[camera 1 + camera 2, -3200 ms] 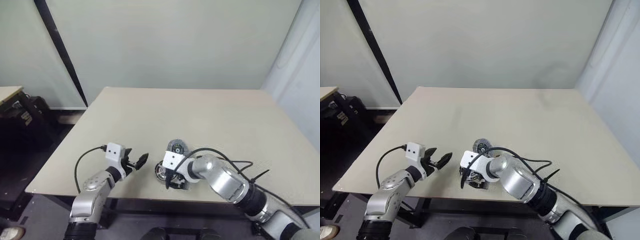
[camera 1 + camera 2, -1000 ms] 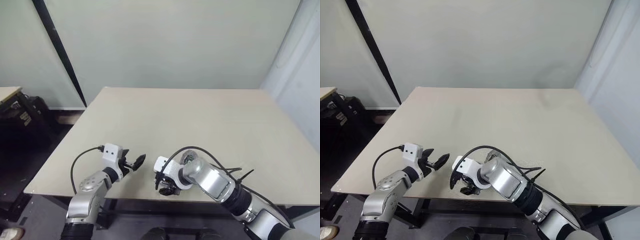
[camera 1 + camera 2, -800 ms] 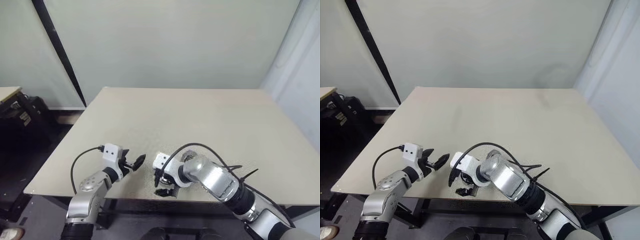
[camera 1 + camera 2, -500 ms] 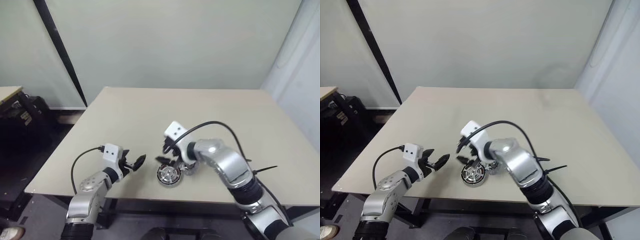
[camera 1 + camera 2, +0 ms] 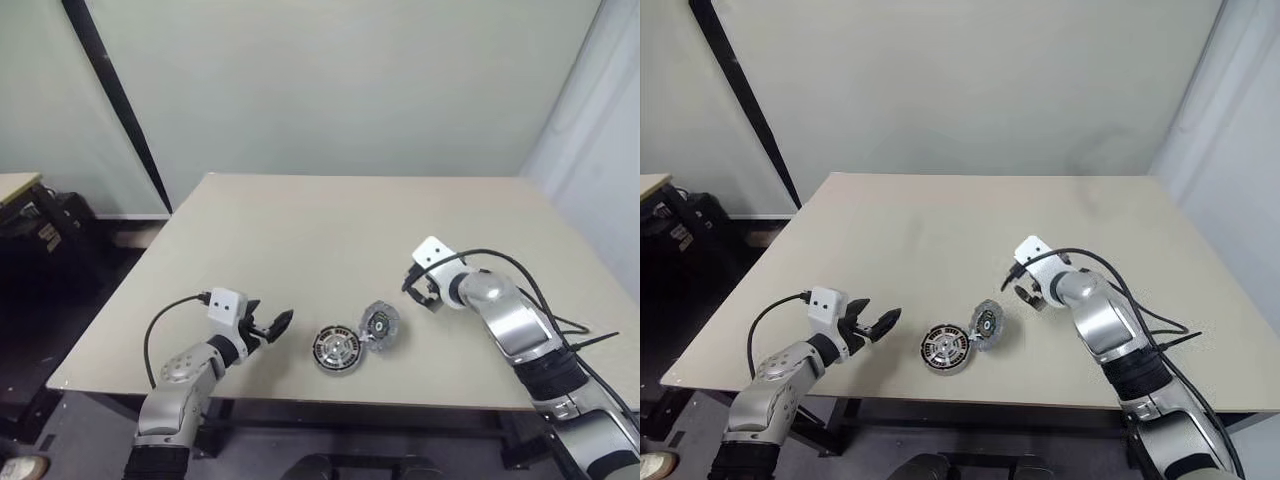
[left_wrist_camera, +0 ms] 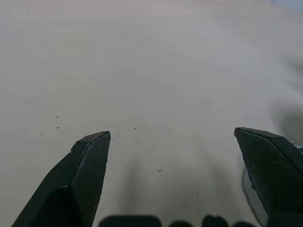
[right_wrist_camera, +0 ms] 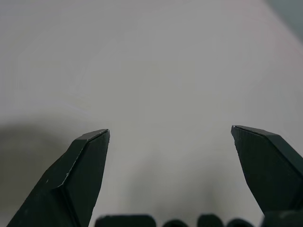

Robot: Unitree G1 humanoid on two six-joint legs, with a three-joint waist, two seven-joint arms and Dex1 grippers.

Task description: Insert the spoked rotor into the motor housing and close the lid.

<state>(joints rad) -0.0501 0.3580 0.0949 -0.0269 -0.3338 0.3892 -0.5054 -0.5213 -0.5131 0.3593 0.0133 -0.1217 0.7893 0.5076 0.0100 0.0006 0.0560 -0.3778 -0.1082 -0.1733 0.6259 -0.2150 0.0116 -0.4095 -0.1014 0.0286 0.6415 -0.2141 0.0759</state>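
Beige table is filling the head views; near its front edge the spoked rotor is sitting in the motor housing, the lid leaning at its two o'clock. Left gripper is hovering at nine o'clock, right gripper beyond the lid. Both wrist views are showing wide-open, empty jaws. A careless grab could roll the lid away.

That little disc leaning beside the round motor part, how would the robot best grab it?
Probably by its rim, coming from above. The lid looks tilted, one edge propped against the housing, so its raised edge offers two opposite sides for the fingers. The open right hand is nearest; it should close across the rim where the housing isn't in the way.
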